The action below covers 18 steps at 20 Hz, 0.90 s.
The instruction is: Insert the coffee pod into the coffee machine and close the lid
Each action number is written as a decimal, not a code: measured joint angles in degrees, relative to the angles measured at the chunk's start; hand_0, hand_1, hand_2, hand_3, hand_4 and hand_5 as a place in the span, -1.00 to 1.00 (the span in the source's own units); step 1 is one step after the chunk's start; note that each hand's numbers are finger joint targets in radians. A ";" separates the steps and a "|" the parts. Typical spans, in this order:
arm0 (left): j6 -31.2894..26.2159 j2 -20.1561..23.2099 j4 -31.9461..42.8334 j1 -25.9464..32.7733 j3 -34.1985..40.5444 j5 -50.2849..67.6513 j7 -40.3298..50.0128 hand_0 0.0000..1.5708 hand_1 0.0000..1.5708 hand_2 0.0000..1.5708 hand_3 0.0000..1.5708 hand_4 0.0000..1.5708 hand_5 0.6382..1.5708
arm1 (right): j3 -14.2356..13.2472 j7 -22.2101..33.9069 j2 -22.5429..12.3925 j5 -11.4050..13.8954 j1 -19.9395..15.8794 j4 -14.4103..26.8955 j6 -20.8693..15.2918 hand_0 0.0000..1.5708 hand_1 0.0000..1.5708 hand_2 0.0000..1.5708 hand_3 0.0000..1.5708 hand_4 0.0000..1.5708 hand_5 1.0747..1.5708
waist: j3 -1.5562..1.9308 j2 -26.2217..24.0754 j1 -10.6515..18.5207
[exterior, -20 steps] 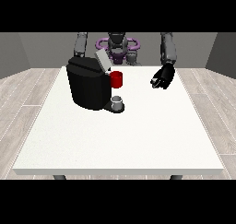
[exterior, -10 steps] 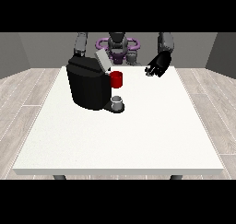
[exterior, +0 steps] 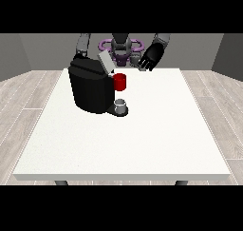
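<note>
- The coffee machine (exterior: 92, 88), a black block, stands on the white worktop (exterior: 142, 139) towards the far edge, at the view's left of the middle.
- Its lid (exterior: 105, 62) (a pale grey flap) is raised and tilted, rising from the top of the machine on the side nearest the robot's body.
- A red piece (exterior: 120, 81) sits at the front of the machine just below the raised lid, touching the black body; exactly what it is, and how it is seated there, cannot be told from this view.
- A small grey cup (exterior: 121, 104) stands on the machine's dark base plate, directly beneath the red piece and apart from it.
- The hand at the view's right (exterior: 150, 57) hangs in the air above the far edge of the worktop, well apart from the machine and holding the small coffee pod; its fingers (exterior: 144, 65) point downward and are closed around it.
- The arm at the view's left (exterior: 83, 44) comes down behind the machine, and its hand is hidden by the black body, so the state of its fingers cannot be told.
- The robot's torso (exterior: 121, 47) shows grey with purple rings, centred behind the worktop.
</note>
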 measured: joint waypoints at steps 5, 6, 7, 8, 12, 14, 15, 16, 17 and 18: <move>-2.58 0.22 0.20 -5.63 3.46 2.14 3.27 0.57 0.57 0.61 0.61 -0.36 1.00 | 0.40 -0.11 0.29 -0.90 -0.77 -1.63 1.46 -1.00 -1.00 -1.00 -1.00 -1.00 1.00 | -0.01 0.30 -2.27; -3.01 0.50 0.54 -6.45 4.16 2.51 3.71 0.53 0.53 0.58 0.60 -0.37 1.00 | 0.55 0.10 0.31 -0.91 -0.97 -2.27 1.57 -1.00 -1.00 -1.00 -1.00 -1.00 1.00 | 0.00 0.53 -2.78; -3.45 0.03 0.57 -7.79 4.71 2.97 4.80 0.52 0.52 0.58 0.60 -0.38 1.00 | 0.46 0.13 0.22 -0.93 -1.54 -2.38 1.61 -1.00 -1.00 -1.00 -1.00 -1.00 1.00 | -0.01 0.66 -3.11; -3.85 0.75 1.08 -8.97 5.63 3.37 5.25 0.61 0.61 0.65 0.62 -0.38 1.00 | 0.94 0.56 0.47 -0.94 -1.95 -3.22 1.61 -1.00 -1.00 -1.00 -1.00 -1.00 1.00 | 0.00 1.14 -3.80; -4.46 2.93 2.24 -12.54 7.57 3.79 6.11 0.47 0.47 0.59 0.61 -0.38 1.00 | 0.90 1.44 0.22 -1.14 -3.46 -5.87 1.46 -1.00 -1.00 -1.00 -1.00 -1.00 1.00 | 0.00 3.13 -6.09; -4.27 3.12 2.77 -14.27 7.79 3.44 7.20 0.56 0.56 0.63 0.59 -0.39 1.00 | 1.11 2.44 -0.03 -1.24 -4.63 -6.91 1.57 -1.00 -1.00 -1.00 -1.00 -1.00 1.00 | -0.01 3.98 -7.24; -4.35 3.79 3.16 -15.05 8.14 3.37 7.42 0.59 0.59 0.65 0.59 -0.39 1.00 | 1.18 2.81 -0.37 -1.10 -4.87 -7.52 1.78 -1.00 -1.00 -1.00 -1.00 -1.00 1.00 | -0.01 4.51 -7.78; -4.35 3.97 3.56 -15.83 8.46 3.35 8.06 0.56 0.56 0.64 0.58 -0.39 1.00 | 1.12 3.24 -0.54 -1.08 -5.25 -8.01 1.80 -1.00 -1.00 -1.00 -1.00 -0.95 1.00 | -0.01 4.89 -8.22; -4.75 4.33 3.49 -16.46 8.59 3.45 7.81 0.56 0.56 0.63 0.57 -0.39 1.00 | 0.56 2.71 -0.97 -1.34 -5.33 -7.94 1.92 -1.00 -1.00 -1.00 -1.00 -1.00 1.00 | -0.01 5.43 -8.07; -4.97 4.65 3.55 -17.29 8.62 3.38 7.70 0.58 0.58 0.64 0.59 -0.39 1.00 | 0.27 2.75 -1.18 -1.27 -6.08 -8.03 1.74 -1.00 -1.00 -1.00 -1.00 -0.66 1.00 | -0.01 6.23 -8.10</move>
